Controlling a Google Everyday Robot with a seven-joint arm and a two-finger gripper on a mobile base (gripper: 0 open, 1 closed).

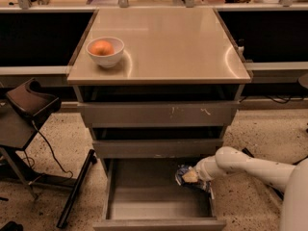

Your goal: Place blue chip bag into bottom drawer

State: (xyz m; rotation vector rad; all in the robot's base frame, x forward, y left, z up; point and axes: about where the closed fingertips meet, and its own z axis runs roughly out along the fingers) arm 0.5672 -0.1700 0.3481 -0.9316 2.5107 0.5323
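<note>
1. This looks like a robotics lab or workshop rather than a home. A grey metal drawer cabinet (pixel 159 114) with a glossy beige top and a bowl on it stands on a speckled hard floor (pixel 269 138).
2. Long benches (pixel 43 71) run behind it, with gear crowded along the top edge.
3. A dark padded seat (pixel 30 99) on a metal frame stands at the left, trailing a cable (pixel 50 150).
4. A white robot arm (pixel 250 167) reaches in from the right. Its tool (pixel 191 177) grips a blue chip bag (pixel 182 172) over the open bottom drawer (pixel 144 196).

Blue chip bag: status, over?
Gripper at right side of bottom drawer, shut on blue chip bag. Bag over the open drawer, not yet released. Nothing blocking the drawer.
</note>
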